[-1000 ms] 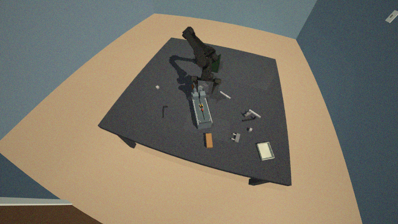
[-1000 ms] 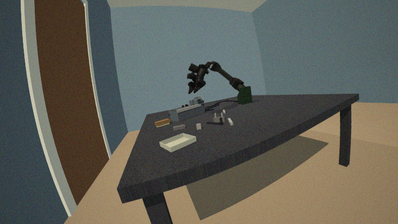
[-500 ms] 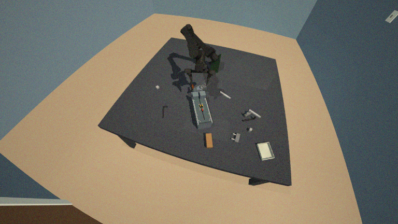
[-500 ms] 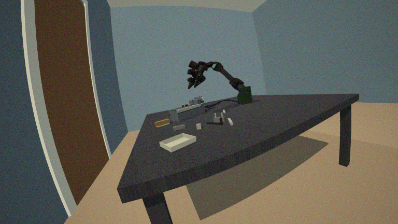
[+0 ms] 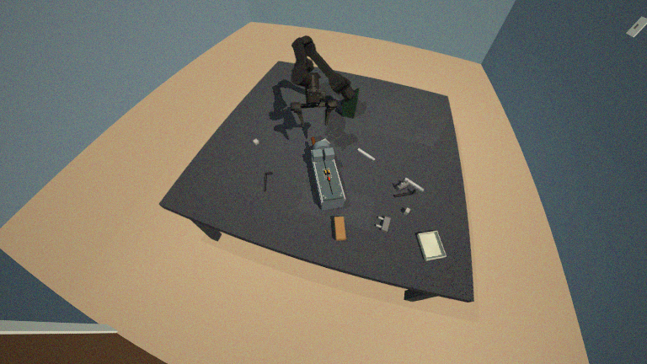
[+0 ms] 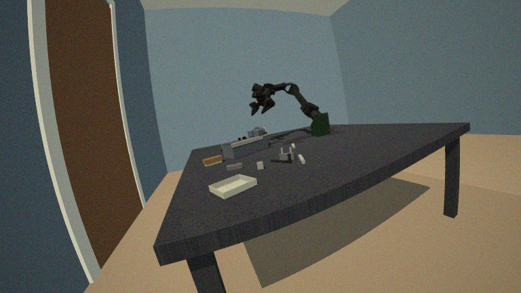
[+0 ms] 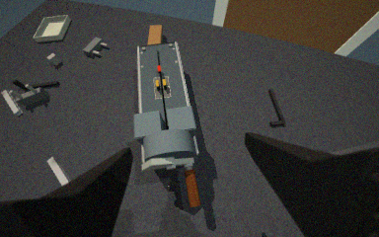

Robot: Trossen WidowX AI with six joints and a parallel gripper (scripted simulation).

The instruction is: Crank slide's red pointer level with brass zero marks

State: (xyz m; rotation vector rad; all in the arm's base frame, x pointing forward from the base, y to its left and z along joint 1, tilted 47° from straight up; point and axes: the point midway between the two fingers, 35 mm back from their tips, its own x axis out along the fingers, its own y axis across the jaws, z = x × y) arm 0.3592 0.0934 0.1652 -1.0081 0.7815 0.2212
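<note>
The blue-grey machine (image 5: 332,204) (image 6: 230,151) (image 7: 148,104) stands on the dark table. Its red pointer (image 5: 328,179) (image 7: 159,68) is off the brass marks (image 7: 158,84), on the side away from the crank. The crank's orange-brown handle (image 5: 313,141) (image 7: 192,189) sticks out at the machine's end nearest the arm's base. In the wrist view it is right of centre, low between the fingers. My gripper (image 5: 313,124) (image 6: 258,113) (image 7: 189,145) is wide open and empty, above and behind the crank end, not touching the handle. The crank's arm is mostly hidden.
An orange block (image 5: 339,227) (image 6: 212,160) (image 7: 155,35) lies beyond the machine's far end. A dark L-shaped key (image 5: 265,182) (image 7: 276,106) lies to one side. On the other are a white bar (image 5: 366,153) (image 7: 58,171), a grey pronged part (image 5: 386,223) (image 7: 93,45) and a pale tray (image 6: 238,190).
</note>
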